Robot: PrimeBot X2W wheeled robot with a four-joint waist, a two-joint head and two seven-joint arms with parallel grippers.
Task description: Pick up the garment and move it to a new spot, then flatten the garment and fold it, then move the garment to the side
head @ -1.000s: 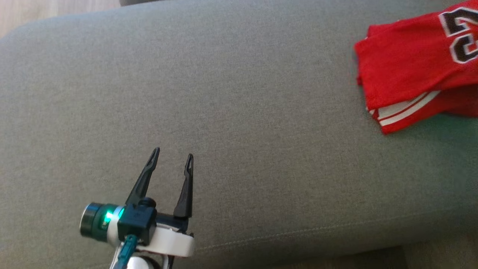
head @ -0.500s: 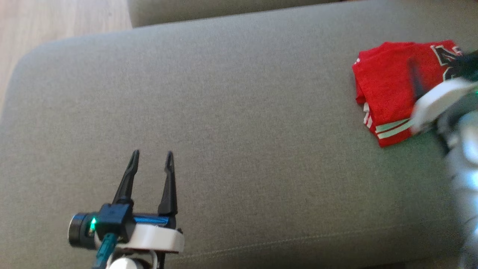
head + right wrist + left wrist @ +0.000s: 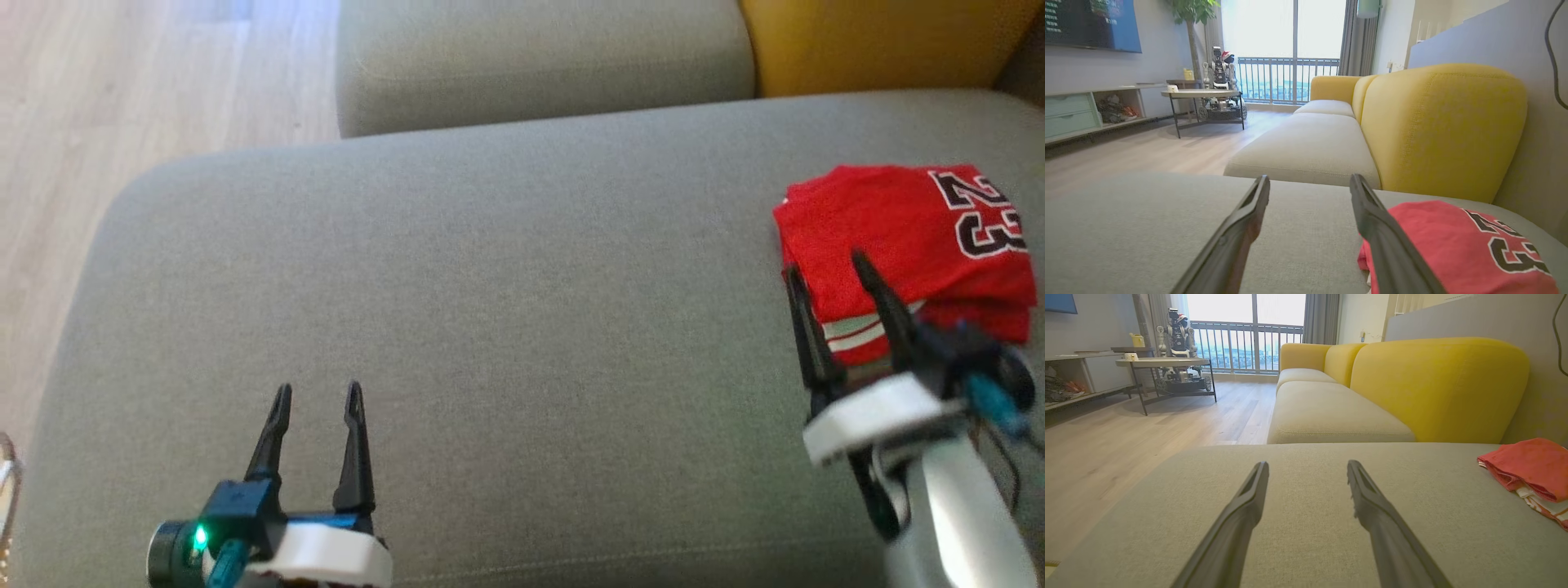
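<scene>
A folded red jersey (image 3: 898, 237) with a black "23" and white stripes lies at the right side of the grey sofa seat (image 3: 506, 310). Over the jersey's near left corner my right gripper (image 3: 824, 265) moves open, holding nothing. In the right wrist view the jersey (image 3: 1457, 245) sits just right of the right finger (image 3: 1380, 232). My left gripper (image 3: 317, 394) stands open and empty above the seat's near left part, far from the garment. From the left wrist the jersey (image 3: 1531, 469) appears at the far right.
A yellow backrest cushion (image 3: 873, 41) stands behind the seat, with another grey seat cushion (image 3: 539, 61) beyond. Wooden floor (image 3: 106, 106) lies off the seat's left edge. A low table (image 3: 1200, 94) and a shelf unit are across the room.
The head camera has tilted up and shifted, bringing more sofa and floor into view. My right arm came in from the right and is now moving, open, at the jersey's near corner.
</scene>
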